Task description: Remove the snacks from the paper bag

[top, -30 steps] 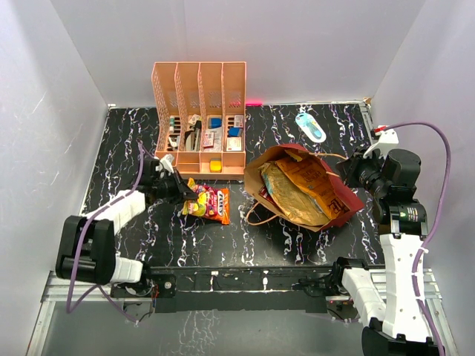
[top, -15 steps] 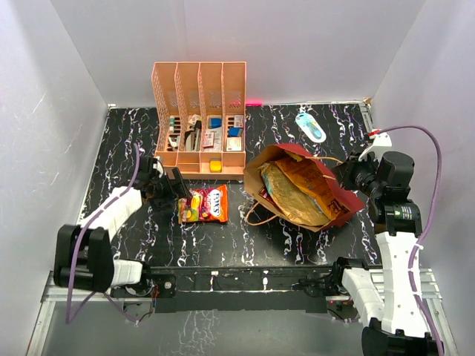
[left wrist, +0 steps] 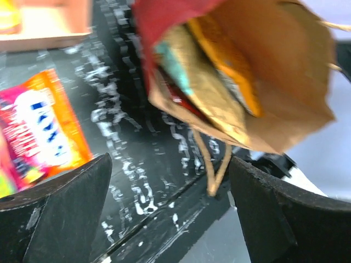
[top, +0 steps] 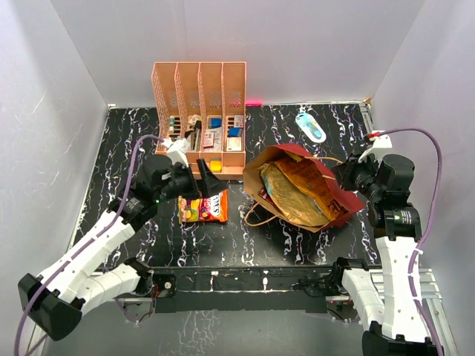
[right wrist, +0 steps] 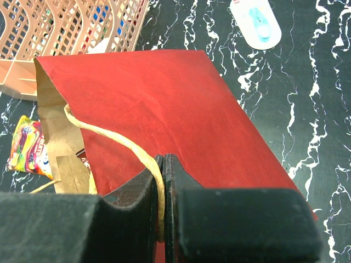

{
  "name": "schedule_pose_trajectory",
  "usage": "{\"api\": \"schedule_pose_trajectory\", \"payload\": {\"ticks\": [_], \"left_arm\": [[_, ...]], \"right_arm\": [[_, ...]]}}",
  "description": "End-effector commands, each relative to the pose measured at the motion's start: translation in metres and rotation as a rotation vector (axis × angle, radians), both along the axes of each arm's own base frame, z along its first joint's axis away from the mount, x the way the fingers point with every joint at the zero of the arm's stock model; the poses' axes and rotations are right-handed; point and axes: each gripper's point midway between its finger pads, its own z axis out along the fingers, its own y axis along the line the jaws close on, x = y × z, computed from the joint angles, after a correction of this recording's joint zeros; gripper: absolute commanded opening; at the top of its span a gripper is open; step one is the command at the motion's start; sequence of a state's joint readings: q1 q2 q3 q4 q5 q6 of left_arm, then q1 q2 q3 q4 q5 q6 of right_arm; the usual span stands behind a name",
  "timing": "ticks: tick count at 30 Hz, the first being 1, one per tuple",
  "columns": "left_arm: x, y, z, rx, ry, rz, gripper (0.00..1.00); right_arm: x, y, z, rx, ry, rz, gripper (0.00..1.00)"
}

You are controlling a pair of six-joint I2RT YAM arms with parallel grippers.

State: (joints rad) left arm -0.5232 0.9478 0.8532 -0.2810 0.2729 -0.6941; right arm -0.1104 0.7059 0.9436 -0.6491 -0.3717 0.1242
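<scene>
The paper bag (top: 338,194) lies on its side right of centre, dark red outside, its mouth facing left. Inside show a mustard-gold chip bag (top: 286,194), a flat orange packet (top: 308,174) and a teal edge (left wrist: 173,66). My right gripper (right wrist: 164,164) is shut on the bag's thin loop handle (right wrist: 115,139), over the red panel (right wrist: 175,104). An orange-red candy bag (top: 204,208) lies flat on the table left of the bag. My left gripper (top: 199,181) hovers open well above it with nothing between its fingers, its camera facing the bag's mouth (left wrist: 263,82).
A peach slotted organiser (top: 199,119) with small items stands at the back, just behind the left gripper. A light-blue-and-white oval packet (top: 310,127) lies at the back right. The bag's second handle (top: 256,215) loops onto the table in front.
My left gripper opened and let go of the candy bag, which now lies on the table. The left arm then rose and swung right. The right gripper kept its hold on the handle.
</scene>
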Motion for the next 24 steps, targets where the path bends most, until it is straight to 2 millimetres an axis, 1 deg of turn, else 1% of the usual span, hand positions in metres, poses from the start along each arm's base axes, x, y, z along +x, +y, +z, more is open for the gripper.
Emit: {"api": "schedule_pose_trajectory", "payload": {"ticks": [1, 4, 7, 9, 10, 12, 15, 16, 19, 20, 21, 22, 24], "left_arm": [[-0.014, -0.052, 0.069, -0.123, -0.239, -0.143, 0.85], [-0.027, -0.088, 0.077, -0.060, -0.349, -0.240, 0.81], [-0.046, -0.128, 0.075, 0.062, -0.502, -0.319, 0.80], [-0.053, -0.150, 0.072, 0.137, -0.630, -0.354, 0.79], [-0.052, -0.160, 0.069, 0.156, -0.666, -0.356, 0.79], [-0.046, -0.176, 0.062, 0.178, -0.700, -0.341, 0.79], [-0.026, -0.196, 0.053, 0.205, -0.757, -0.289, 0.79], [-0.020, -0.206, 0.046, 0.220, -0.781, -0.288, 0.75], [-0.001, -0.230, 0.035, 0.248, -0.852, -0.265, 0.65], [0.004, -0.239, 0.029, 0.262, -0.855, -0.269, 0.61], [0.011, -0.247, 0.027, 0.264, -0.856, -0.268, 0.58], [0.019, -0.254, 0.020, 0.273, -0.848, -0.270, 0.58], [0.034, -0.259, 0.010, 0.291, -0.831, -0.246, 0.55]], "right_arm": [[0.007, -0.001, 0.015, -0.029, -0.077, 0.008, 0.08], [0.008, -0.001, 0.014, -0.028, -0.072, 0.009, 0.08], [0.008, -0.001, 0.015, -0.029, -0.074, 0.009, 0.08], [0.007, -0.001, 0.014, -0.030, -0.070, 0.011, 0.08], [0.007, -0.001, 0.014, -0.030, -0.069, 0.011, 0.08], [0.007, 0.000, 0.016, -0.030, -0.070, 0.012, 0.08], [0.008, 0.000, 0.018, -0.031, -0.068, 0.014, 0.08], [0.008, 0.000, 0.020, -0.029, -0.069, 0.016, 0.08], [0.009, 0.003, 0.025, -0.020, -0.076, 0.030, 0.08], [0.010, 0.004, 0.026, -0.017, -0.077, 0.033, 0.08], [0.010, 0.005, 0.028, -0.014, -0.080, 0.039, 0.08], [0.010, 0.005, 0.030, -0.010, -0.082, 0.043, 0.08], [0.010, 0.007, 0.033, -0.006, -0.086, 0.050, 0.08]]}}
